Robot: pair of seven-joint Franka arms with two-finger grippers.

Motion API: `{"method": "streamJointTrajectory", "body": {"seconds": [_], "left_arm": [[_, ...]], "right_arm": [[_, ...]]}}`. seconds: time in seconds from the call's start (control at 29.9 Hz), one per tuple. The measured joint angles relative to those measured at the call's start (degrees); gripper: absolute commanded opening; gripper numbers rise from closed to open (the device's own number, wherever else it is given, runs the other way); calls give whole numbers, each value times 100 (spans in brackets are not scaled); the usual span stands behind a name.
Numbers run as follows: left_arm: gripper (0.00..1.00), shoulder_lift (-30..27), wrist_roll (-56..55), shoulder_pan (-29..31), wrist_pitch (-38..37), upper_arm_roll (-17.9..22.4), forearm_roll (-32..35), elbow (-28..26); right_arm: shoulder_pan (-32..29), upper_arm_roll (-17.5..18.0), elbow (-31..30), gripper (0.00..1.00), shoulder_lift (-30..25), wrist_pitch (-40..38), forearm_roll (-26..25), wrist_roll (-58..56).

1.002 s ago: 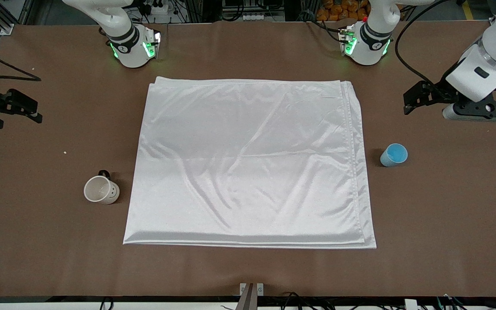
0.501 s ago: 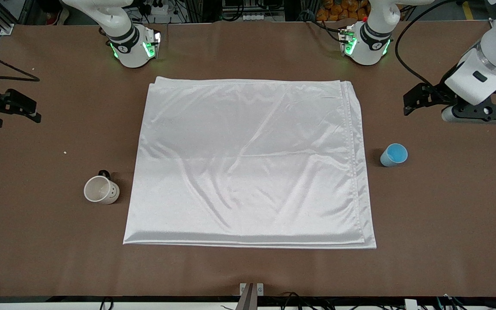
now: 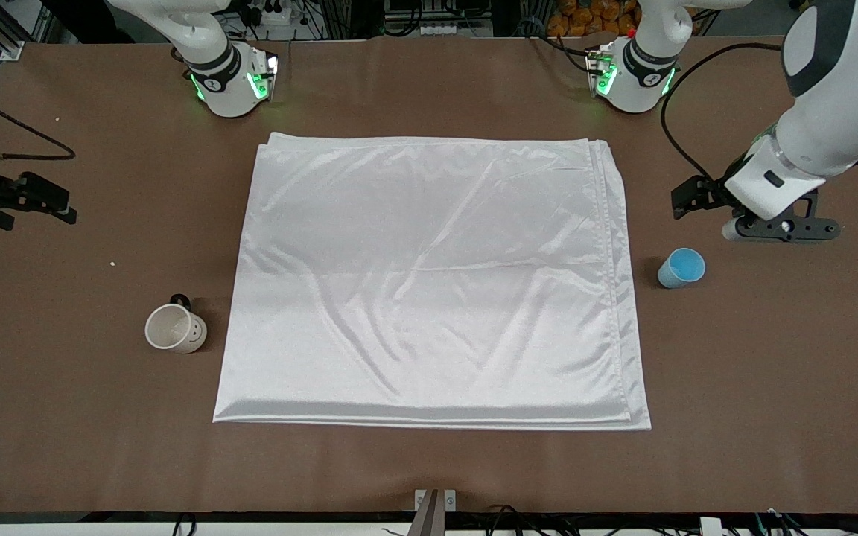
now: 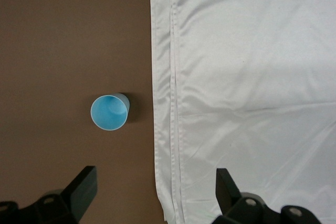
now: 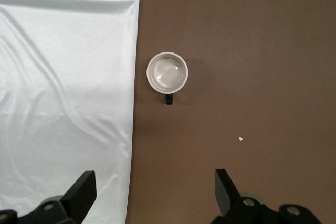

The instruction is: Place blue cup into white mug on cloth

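We see the cloth (image 3: 429, 279) spread flat mid-desk (image 3: 771, 372). The blue cup (image 3: 681, 268) stands upright on bare desk just beside the cloth's edge toward the left arm's end; the white mug (image 3: 175, 328) stands upright beside the edge toward the right arm's end. Our left hand (image 4: 155, 195) hangs over the desk near the cup, fingers spread wide, holding nothing. Our right hand (image 5: 155, 192) hangs likewise wide and empty over bare desk.
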Motion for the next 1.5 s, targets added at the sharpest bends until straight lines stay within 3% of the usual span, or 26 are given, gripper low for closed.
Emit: {"method": "streamJointTrajectory", "body": {"seconds": [0.33,0.6,1.14,1.5], "left_arm": [[100,-107,23,28,1568,67,37,-1554],[100,-77,315,43,2414,390,61,-2237],[100,855,519,65,3835,621,62,-2593],[98,1374,520,65,4319,619,62,-2694]], "right_arm": [[-152,-44,-1118,100,114,1391,0,-2],[-148,-36,-1581,100,431,2245,0,-103],[-103,-11,-2352,98,1375,4248,0,-200],[-11,11,-2486,98,1847,4748,0,-200]]}}
